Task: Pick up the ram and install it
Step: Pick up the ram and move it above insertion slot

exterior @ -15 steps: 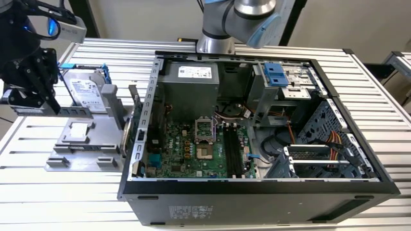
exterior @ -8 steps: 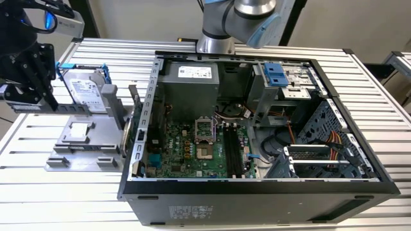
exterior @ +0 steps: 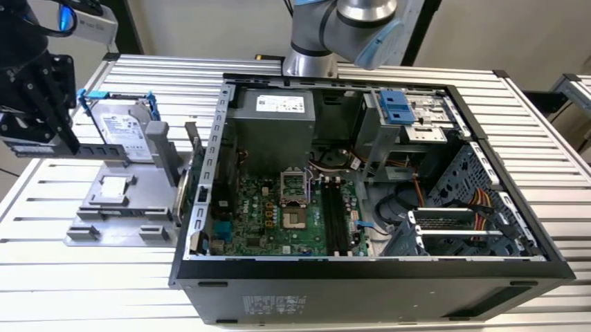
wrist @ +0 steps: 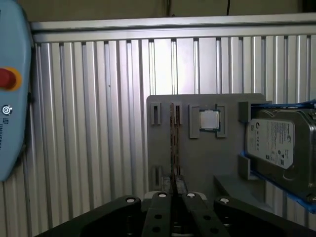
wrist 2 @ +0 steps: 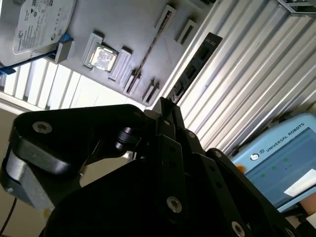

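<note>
Gripper: I read the gripper [wrist: 176,190] in both wrist views with its jaws drawn together on a ram; in the exterior view it hangs over the bench [exterior: 544,117] near the edge on the exterior view's left, beside the fixture plate [wrist: 197,163].
Ram: one ram [wrist: 173,143] stands on its long edge in a slot of the fixture plate; another is in the gripper's hold; in the first wrist view its thin edge lines up with the closed fingertips.
Fixture plate: grey; it also carries a processor chip [wrist: 209,120] in a pocket just beside its ram; a hard drive [wrist: 281,143] with blue handles stands at the plate's edge beyond the chip.
Computer case: the computer case [exterior: 369,297] lies open on the bench, just beside the fixture plate; the green motherboard [exterior: 268,214] is exposed inside.
Teach pendant: the teach pendant [wrist: 10,98], pale blue with a red button, lies on the bench apart from the plate.
</note>
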`<control>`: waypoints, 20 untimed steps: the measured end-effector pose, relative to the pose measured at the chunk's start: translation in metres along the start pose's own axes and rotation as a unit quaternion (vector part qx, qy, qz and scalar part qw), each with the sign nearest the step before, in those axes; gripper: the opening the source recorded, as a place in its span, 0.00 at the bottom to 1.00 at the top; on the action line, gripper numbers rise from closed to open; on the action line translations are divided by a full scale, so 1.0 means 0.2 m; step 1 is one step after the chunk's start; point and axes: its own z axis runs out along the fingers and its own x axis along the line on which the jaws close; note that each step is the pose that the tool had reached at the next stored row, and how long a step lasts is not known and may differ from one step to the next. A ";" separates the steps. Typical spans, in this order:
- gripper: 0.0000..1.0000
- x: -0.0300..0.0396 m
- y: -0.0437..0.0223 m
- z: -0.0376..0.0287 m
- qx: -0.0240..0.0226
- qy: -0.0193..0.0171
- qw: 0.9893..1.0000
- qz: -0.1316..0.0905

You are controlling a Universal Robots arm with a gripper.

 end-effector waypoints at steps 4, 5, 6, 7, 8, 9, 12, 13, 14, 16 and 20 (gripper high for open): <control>0.00 0.000 0.000 -0.019 0.000 0.000 1.000 0.000; 0.00 0.000 0.000 -0.023 0.000 0.000 1.000 0.000; 0.00 0.000 0.000 -0.026 0.000 0.000 1.000 0.000; 0.00 0.000 0.000 -0.030 0.000 0.000 1.000 0.000; 0.00 0.000 0.000 -0.032 0.000 0.000 1.000 0.000; 0.00 0.000 0.000 -0.033 0.000 0.000 1.000 0.000; 0.00 0.000 0.000 -0.037 0.000 0.000 1.000 0.000; 0.00 0.000 0.000 -0.037 0.000 0.000 1.000 0.000; 0.00 0.000 0.000 -0.037 0.000 0.000 1.000 0.000; 0.00 0.000 0.000 -0.037 0.000 0.000 1.000 0.000; 0.00 0.000 0.000 -0.038 0.000 0.000 1.000 0.000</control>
